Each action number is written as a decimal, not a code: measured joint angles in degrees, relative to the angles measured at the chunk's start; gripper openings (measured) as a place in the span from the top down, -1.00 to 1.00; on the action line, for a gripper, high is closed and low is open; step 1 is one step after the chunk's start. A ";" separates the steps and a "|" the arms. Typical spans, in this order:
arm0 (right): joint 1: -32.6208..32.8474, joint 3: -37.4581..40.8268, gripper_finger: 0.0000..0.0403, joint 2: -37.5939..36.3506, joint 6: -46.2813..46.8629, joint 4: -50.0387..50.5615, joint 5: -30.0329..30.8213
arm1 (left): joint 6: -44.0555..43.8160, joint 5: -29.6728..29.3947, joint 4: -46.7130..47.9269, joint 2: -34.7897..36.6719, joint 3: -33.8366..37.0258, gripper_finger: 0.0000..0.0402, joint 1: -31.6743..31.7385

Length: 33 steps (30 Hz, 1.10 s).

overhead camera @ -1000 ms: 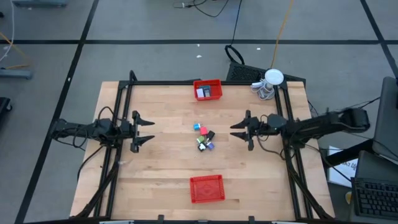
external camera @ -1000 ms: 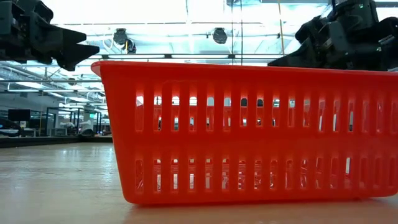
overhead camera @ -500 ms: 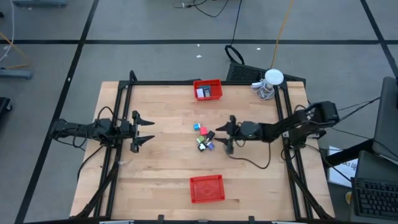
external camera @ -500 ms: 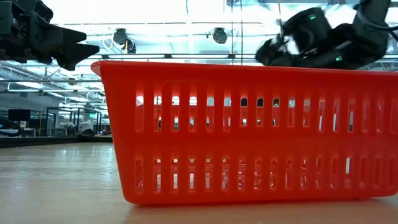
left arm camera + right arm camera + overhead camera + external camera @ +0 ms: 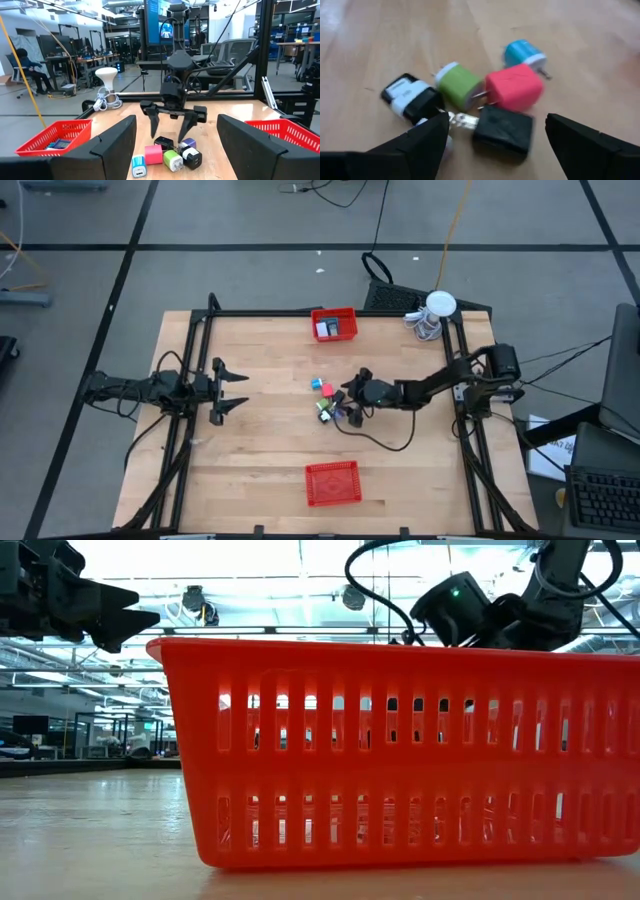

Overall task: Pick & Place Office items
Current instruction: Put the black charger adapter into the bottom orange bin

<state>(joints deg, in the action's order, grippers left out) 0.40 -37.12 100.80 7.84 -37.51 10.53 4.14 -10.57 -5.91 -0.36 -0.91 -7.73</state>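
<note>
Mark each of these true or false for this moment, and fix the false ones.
1. The right gripper is open, poised over the cluster of small chargers. True.
2. The pink charger lies inside a red basket. False: it lies on the wooden table, touching the green charger.
3. The left gripper is clamped on the blue charger. False: it is open at the table's left side, away from the chargers.
4. One red basket stands at the table's near edge, another red basket at the far edge. True.
5. A black charger lies beside the pink one. True.
</note>
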 joint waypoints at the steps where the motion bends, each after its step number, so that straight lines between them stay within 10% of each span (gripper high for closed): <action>1: 0.00 0.00 -0.59 0.20 0.95 -0.03 -0.46 | 0.05 0.00 0.02 0.00 0.00 -0.36 0.00; 25: -0.33 0.07 0.16 0.59 1.84 0.99 -0.12 | -0.10 0.00 -0.09 0.00 0.00 -0.36 0.00; 33: -0.33 0.17 0.13 -1.14 -1.10 1.67 -0.29 | -0.03 -0.01 -0.11 0.00 0.00 -0.36 0.00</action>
<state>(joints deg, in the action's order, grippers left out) 0.08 -36.95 99.66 6.75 -35.84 10.24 4.11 -10.58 -6.02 -0.36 -0.91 -7.73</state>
